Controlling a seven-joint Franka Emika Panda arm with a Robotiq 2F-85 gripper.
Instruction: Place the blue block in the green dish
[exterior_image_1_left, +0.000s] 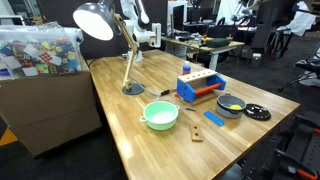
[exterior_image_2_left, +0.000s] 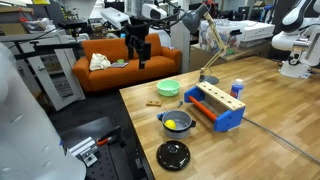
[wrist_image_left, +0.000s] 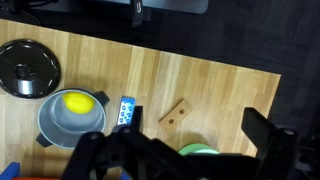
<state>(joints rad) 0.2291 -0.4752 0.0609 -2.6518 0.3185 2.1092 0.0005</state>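
Observation:
The blue block (wrist_image_left: 126, 112) lies flat on the wooden table between the grey bowl and a brown wooden piece; it also shows in an exterior view (exterior_image_1_left: 213, 118). The green dish (exterior_image_1_left: 160, 114) stands empty near the table's edge and shows in both exterior views (exterior_image_2_left: 169, 88). In the wrist view the green dish (wrist_image_left: 200, 151) is mostly hidden behind my fingers. My gripper (exterior_image_2_left: 140, 50) hangs high above the table, open and empty. In the wrist view my gripper (wrist_image_left: 185, 150) has its fingers spread wide over the dish.
A grey bowl (wrist_image_left: 72, 115) holding a yellow object sits beside the block. A black disc (wrist_image_left: 25, 67) lies beyond it. A brown wooden piece (wrist_image_left: 176, 113) lies near the dish. A big blue box (exterior_image_1_left: 198, 87) and a desk lamp (exterior_image_1_left: 130, 60) stand further back.

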